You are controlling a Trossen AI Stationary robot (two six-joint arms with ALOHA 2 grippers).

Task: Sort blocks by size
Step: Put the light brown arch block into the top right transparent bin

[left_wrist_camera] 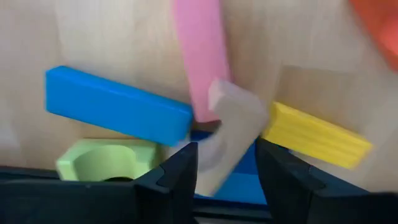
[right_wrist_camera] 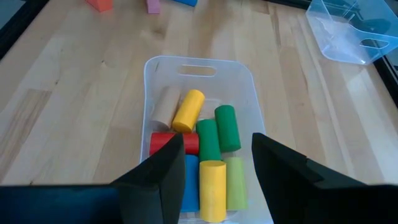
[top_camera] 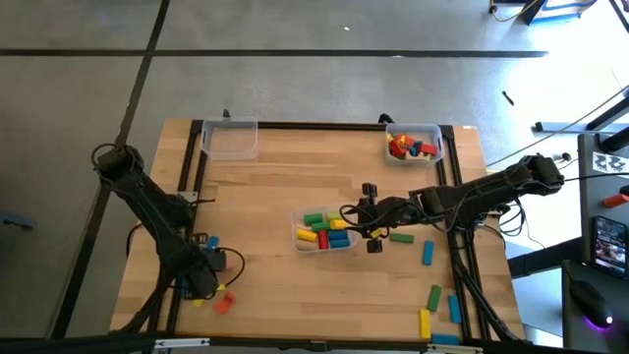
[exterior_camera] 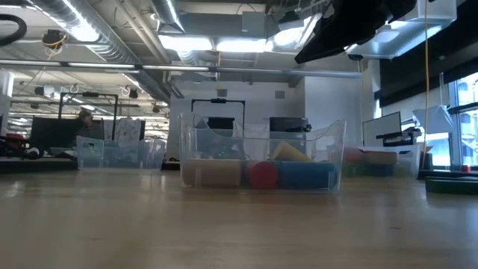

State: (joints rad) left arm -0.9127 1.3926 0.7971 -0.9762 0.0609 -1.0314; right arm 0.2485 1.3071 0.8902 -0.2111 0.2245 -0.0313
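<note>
Three clear plastic bins (top_camera: pixel 229 139) on a wooden table (top_camera: pixel 275 187), office room behind.

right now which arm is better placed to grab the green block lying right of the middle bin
Right. The right gripper hangs open at the middle bin, close to that green block. The left gripper is far off at the near-left corner.

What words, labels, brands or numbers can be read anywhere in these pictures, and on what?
None can be read.
The blocks and the clear bin that holds them bear no print.
The screens in the room behind the table are too small to read.
</note>
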